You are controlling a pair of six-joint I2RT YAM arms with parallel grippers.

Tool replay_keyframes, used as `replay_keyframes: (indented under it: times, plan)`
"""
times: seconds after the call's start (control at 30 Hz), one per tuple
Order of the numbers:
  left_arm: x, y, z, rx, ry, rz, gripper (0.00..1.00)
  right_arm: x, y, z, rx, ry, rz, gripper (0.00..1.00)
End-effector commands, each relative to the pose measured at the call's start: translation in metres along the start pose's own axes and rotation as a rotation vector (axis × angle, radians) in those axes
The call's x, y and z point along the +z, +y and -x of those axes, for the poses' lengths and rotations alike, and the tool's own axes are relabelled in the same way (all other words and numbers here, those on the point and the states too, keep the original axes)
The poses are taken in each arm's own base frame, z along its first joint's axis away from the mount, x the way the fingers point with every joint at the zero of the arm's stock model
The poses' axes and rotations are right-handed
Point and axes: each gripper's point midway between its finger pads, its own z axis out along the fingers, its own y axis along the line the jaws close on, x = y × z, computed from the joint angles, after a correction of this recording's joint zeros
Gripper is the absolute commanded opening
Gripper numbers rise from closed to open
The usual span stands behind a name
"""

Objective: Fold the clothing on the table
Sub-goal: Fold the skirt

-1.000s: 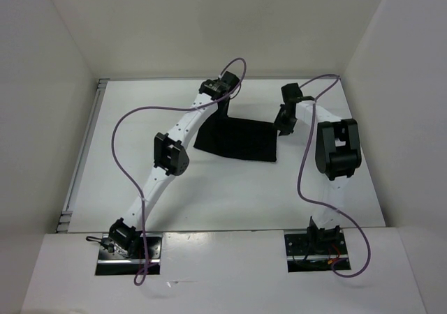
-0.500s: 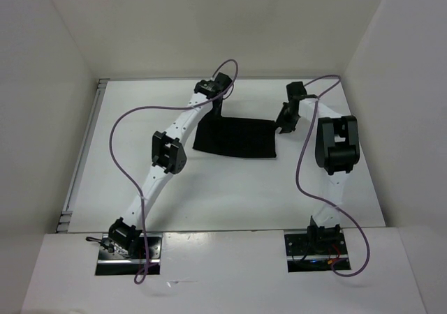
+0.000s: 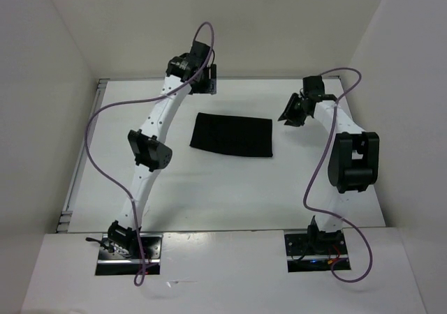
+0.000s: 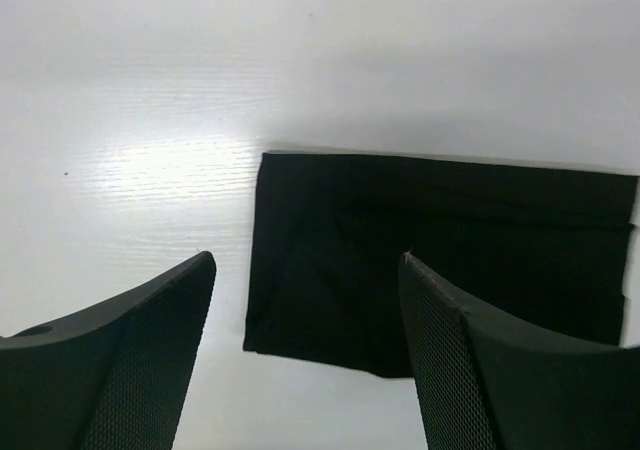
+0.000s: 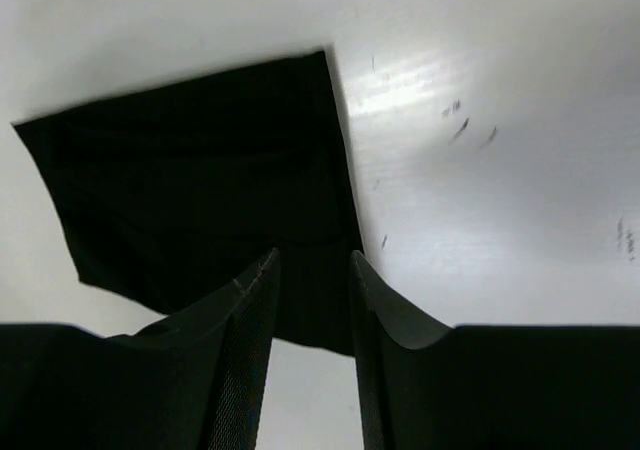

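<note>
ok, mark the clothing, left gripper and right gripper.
clothing (image 3: pixel 232 135), top external view, middle of the black fabric.
left gripper (image 4: pixel 305 260), left wrist view, midway between its open fingertips.
right gripper (image 5: pixel 313 256), right wrist view, midway between its fingertips.

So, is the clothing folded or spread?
Folded: the clothing lies flat as a neat rectangle, with layered edges showing in the left wrist view.
</note>
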Motion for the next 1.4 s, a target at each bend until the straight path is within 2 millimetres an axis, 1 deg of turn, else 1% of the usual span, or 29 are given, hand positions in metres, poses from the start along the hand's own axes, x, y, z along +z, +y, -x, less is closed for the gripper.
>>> replay_keyframes:
  times: [0.0, 0.03, 0.07, 0.1, 0.13, 0.2, 0.3, 0.33, 0.37, 0.47, 0.5, 0.53, 0.67, 0.73, 0.77, 0.8, 0.83, 0.87, 0.93, 1.0, 1.07, 1.1, 1.13, 1.17, 1.2, 1.23, 1.27, 1.33, 1.37]
  plan:
    - [-0.046, -0.030, 0.004, 0.065, -0.035, -0.090, 0.81, 0.009, -0.006, -0.043, -0.013, 0.130, 0.047, 0.40]
    - [-0.044, -0.035, -0.002, 0.087, -0.021, -0.092, 0.81, 0.011, -0.003, -0.049, -0.019, 0.142, 0.057, 0.40]
    - [-0.046, -0.046, -0.013, 0.109, 0.004, -0.111, 0.81, 0.016, -0.011, -0.059, -0.020, 0.170, 0.041, 0.40]
    - [-0.045, -0.051, -0.015, 0.116, 0.005, -0.117, 0.81, 0.016, -0.009, -0.060, -0.019, 0.175, 0.050, 0.40]
    - [-0.046, -0.057, -0.018, 0.123, 0.009, -0.133, 0.81, 0.021, -0.010, -0.067, -0.023, 0.191, 0.047, 0.40]
    - [-0.043, -0.069, -0.030, 0.156, 0.033, -0.149, 0.81, 0.025, -0.011, -0.073, -0.027, 0.213, 0.063, 0.40]
    - [-0.036, -0.078, -0.037, 0.167, 0.048, -0.164, 0.81, 0.037, -0.010, -0.088, -0.020, 0.271, 0.086, 0.40]
    - [-0.038, -0.085, -0.041, 0.175, 0.055, -0.184, 0.81, 0.042, -0.010, -0.093, -0.014, 0.293, 0.098, 0.40]
    - [-0.033, -0.086, -0.045, 0.177, 0.070, -0.188, 0.81, 0.045, -0.012, -0.096, -0.011, 0.302, 0.093, 0.40]
    - [-0.028, -0.088, -0.049, 0.180, 0.083, -0.192, 0.81, 0.055, -0.015, -0.109, -0.006, 0.346, 0.085, 0.41]
    - [-0.023, -0.088, -0.053, 0.182, 0.094, -0.187, 0.81, 0.057, -0.012, -0.111, -0.015, 0.351, 0.088, 0.41]
    - [-0.025, -0.088, -0.050, 0.180, 0.086, -0.191, 0.81, 0.060, -0.014, -0.114, -0.012, 0.361, 0.082, 0.41]
    - [-0.011, -0.087, -0.058, 0.187, 0.108, -0.171, 0.81, 0.067, -0.014, -0.116, -0.011, 0.364, 0.074, 0.41]
    - [-0.011, -0.087, -0.058, 0.187, 0.108, -0.171, 0.81, 0.068, -0.005, -0.113, -0.006, 0.357, 0.119, 0.41]
    - [-0.011, -0.087, -0.058, 0.187, 0.108, -0.171, 0.81, 0.069, -0.004, -0.116, -0.001, 0.372, 0.128, 0.41]
    - [-0.011, -0.087, -0.058, 0.187, 0.108, -0.171, 0.81, 0.069, -0.001, -0.114, -0.004, 0.367, 0.146, 0.39]
    - [-0.013, -0.088, -0.056, 0.185, 0.100, -0.175, 0.81, 0.070, 0.002, -0.113, -0.007, 0.360, 0.161, 0.25]
    - [-0.013, -0.088, -0.056, 0.185, 0.100, -0.175, 0.81, 0.070, 0.004, -0.112, 0.000, 0.359, 0.173, 0.15]
    - [-0.013, -0.089, -0.057, 0.184, 0.104, -0.183, 0.81, 0.071, 0.003, -0.111, 0.009, 0.353, 0.159, 0.00]
    - [-0.014, -0.092, -0.058, 0.184, 0.111, -0.200, 0.81, 0.071, -0.004, -0.106, 0.014, 0.328, 0.107, 0.00]
    - [-0.015, -0.106, -0.069, 0.173, 0.159, -0.281, 0.81, 0.067, -0.017, -0.113, 0.021, 0.341, 0.040, 0.00]
    - [-0.011, -0.109, -0.079, 0.176, 0.195, -0.302, 0.79, 0.065, -0.026, -0.111, 0.025, 0.321, -0.014, 0.00]
    - [-0.010, -0.121, -0.085, 0.184, 0.204, -0.339, 0.78, 0.063, -0.033, -0.107, 0.031, 0.306, -0.044, 0.00]
    - [-0.012, -0.130, -0.090, 0.198, 0.201, -0.352, 0.78, 0.058, -0.047, -0.113, 0.056, 0.319, -0.096, 0.00]
    - [-0.004, -0.130, -0.108, 0.213, 0.243, -0.339, 0.78, 0.053, -0.051, -0.105, 0.045, 0.282, -0.132, 0.00]
    - [-0.010, -0.137, -0.096, 0.205, 0.194, -0.373, 0.77, 0.048, -0.060, -0.104, 0.055, 0.273, -0.163, 0.00]
    - [-0.011, -0.143, -0.103, 0.214, 0.199, -0.392, 0.77, 0.042, -0.069, -0.106, 0.074, 0.277, -0.197, 0.00]
    - [-0.013, -0.146, -0.114, 0.200, 0.210, -0.434, 0.77, 0.027, -0.076, -0.096, 0.076, 0.233, -0.233, 0.00]
    - [-0.013, -0.145, -0.116, 0.187, 0.210, -0.434, 0.76, 0.022, -0.085, -0.102, 0.086, 0.245, -0.260, 0.00]
